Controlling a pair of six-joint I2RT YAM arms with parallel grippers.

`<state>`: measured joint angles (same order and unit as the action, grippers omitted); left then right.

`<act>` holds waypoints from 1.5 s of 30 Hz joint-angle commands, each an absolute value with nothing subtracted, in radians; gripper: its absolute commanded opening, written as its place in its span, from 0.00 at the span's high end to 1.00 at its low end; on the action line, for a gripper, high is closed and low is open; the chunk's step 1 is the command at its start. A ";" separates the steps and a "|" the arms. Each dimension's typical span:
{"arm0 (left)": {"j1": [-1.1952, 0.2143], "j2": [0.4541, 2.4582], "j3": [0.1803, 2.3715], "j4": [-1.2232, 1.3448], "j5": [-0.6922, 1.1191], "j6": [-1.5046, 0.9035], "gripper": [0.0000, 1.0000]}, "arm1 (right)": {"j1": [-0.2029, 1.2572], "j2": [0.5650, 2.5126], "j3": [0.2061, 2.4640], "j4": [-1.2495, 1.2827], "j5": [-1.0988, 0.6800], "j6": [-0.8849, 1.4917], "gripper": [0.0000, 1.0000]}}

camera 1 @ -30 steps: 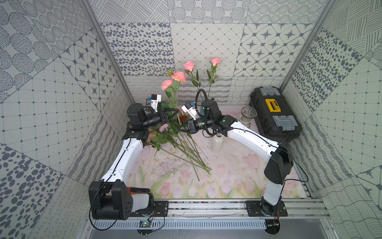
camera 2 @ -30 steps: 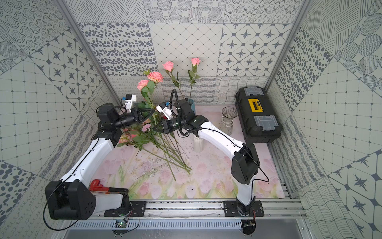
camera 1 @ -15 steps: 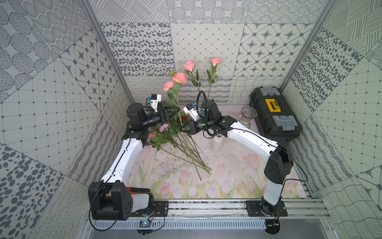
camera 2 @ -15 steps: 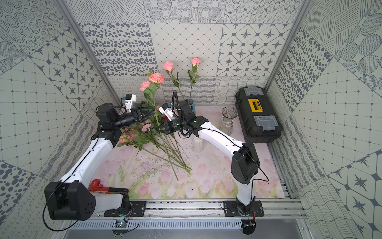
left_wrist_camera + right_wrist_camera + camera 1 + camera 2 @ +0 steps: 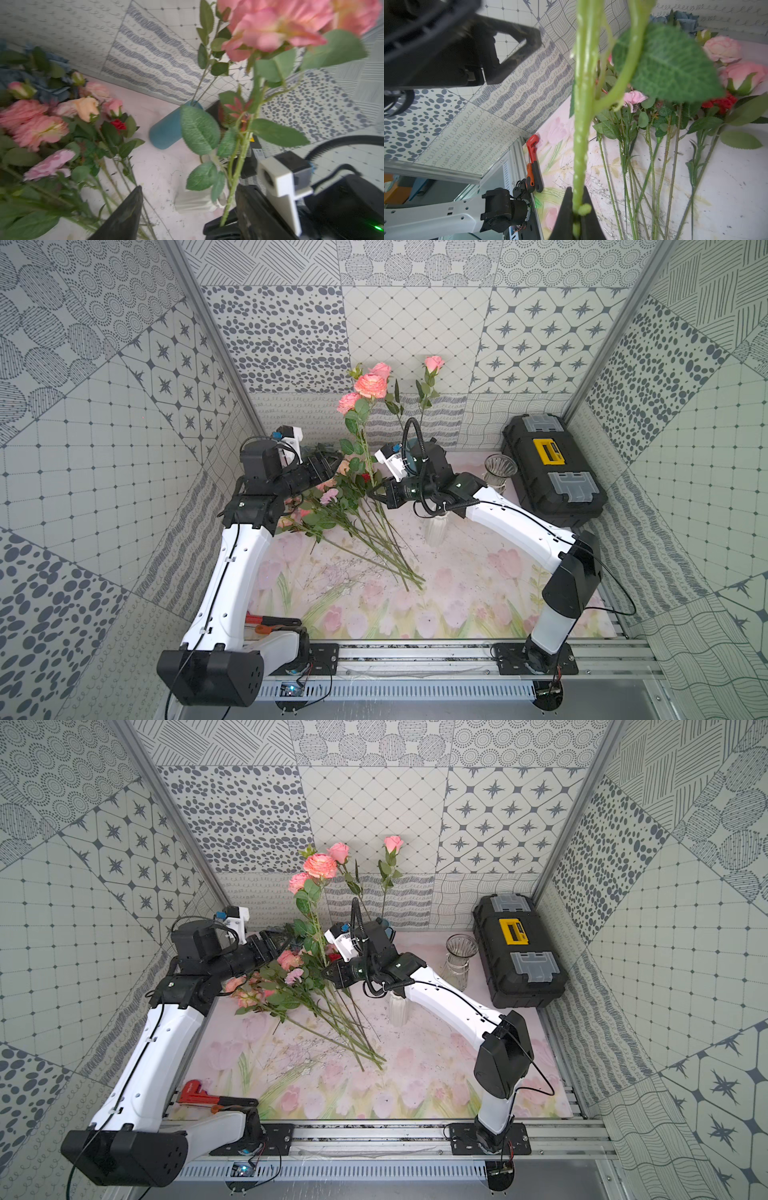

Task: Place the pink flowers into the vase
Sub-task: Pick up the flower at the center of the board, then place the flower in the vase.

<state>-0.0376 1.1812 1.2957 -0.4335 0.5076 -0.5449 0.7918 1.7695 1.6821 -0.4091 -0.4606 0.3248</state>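
Below and in front of both pincers, the remaining long-stemmed pink flowers (image 5: 332,510) lie heaped on the tulip-printed mat (image 5: 457,605). The right pincer (image 5: 578,199) is clamped on the green stem of a salmon-pink ruffled flower (image 5: 371,385), holding it upright. The left pincer (image 5: 188,191), shut on that stem a second ago, now stands wide, drawn back to the left, with the stem beyond its tips. Behind the right pincer, a teal cylindrical vase (image 5: 166,131) holds two pink roses (image 5: 434,362).

Salmon-pink flowers (image 5: 370,385) on green stems, teal vase (image 5: 166,133) — black toolbox (image 5: 552,472), tulip-print mat (image 5: 457,601).
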 commanded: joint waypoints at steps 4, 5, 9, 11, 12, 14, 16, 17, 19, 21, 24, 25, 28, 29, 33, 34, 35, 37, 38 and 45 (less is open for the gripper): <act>-0.019 1.167 1.180 -0.637 0.224 -0.385 0.30 | 0.812 1.708 1.636 -0.318 -0.311 0.275 1.00; -0.020 1.164 1.171 -0.626 0.227 -0.382 0.30 | 0.815 1.705 1.625 -0.294 -0.295 0.276 1.00; -0.017 1.156 1.132 -0.596 0.231 -0.383 0.31 | 0.833 1.712 1.621 -0.248 -0.215 0.261 1.00; -0.017 1.154 1.124 -0.589 0.248 -0.386 0.32 | 0.844 1.718 1.620 -0.229 -0.169 0.247 1.00; -0.017 1.155 1.121 -0.585 0.249 -0.387 0.32 | 0.846 1.719 1.615 -0.215 -0.155 0.245 1.00; -0.013 1.156 1.121 -0.586 0.246 -0.387 0.32 | 0.848 1.714 1.584 -0.150 -0.134 0.251 1.00; -0.003 1.162 1.121 -0.585 0.254 -0.392 0.32 | 0.847 1.707 1.555 -0.087 -0.117 0.255 1.00; 0.004 1.167 1.120 -0.582 0.262 -0.397 0.32 | 0.847 1.710 1.549 -0.063 -0.111 0.253 1.00; 0.017 1.174 1.117 -0.574 0.284 -0.407 0.33 | 0.848 1.713 1.542 -0.026 -0.097 0.252 1.00; 0.029 1.180 1.114 -0.568 0.303 -0.416 0.33 | 0.847 1.717 1.540 0.007 -0.075 0.252 1.00; 0.040 1.183 1.110 -0.562 0.316 -0.423 0.33 | 0.847 1.721 1.546 0.043 -0.042 0.247 1.00; 0.041 1.182 1.108 -0.561 0.320 -0.424 0.34 | 0.847 1.719 1.546 0.058 -0.028 0.244 1.00; 0.043 1.176 1.105 -0.558 0.321 -0.424 0.34 | 0.848 1.709 1.539 0.113 0.008 0.224 1.00; 0.043 1.174 1.103 -0.556 0.318 -0.423 0.34 | 0.847 1.707 1.539 0.128 0.029 0.216 1.00; 0.046 1.176 1.103 -0.555 0.324 -0.423 0.34 | 0.846 1.708 1.543 0.178 0.117 0.169 1.00; 0.048 1.174 1.102 -0.555 0.325 -0.423 0.34 | 0.846 1.709 1.548 0.189 0.134 0.153 1.00; 0.049 1.174 1.102 -0.555 0.323 -0.423 0.34 | 0.845 1.709 1.547 0.201 0.154 0.143 1.00; 0.052 1.170 1.101 -0.554 0.324 -0.425 0.34 | 0.841 1.710 1.552 0.229 0.181 0.123 1.00; 0.054 1.170 1.100 -0.553 0.326 -0.425 0.34 | 0.837 1.712 1.559 0.234 0.191 0.119 1.00; 0.066 1.170 1.097 -0.549 0.337 -0.428 0.34 | 0.800 1.721 1.596 0.280 0.213 0.129 1.00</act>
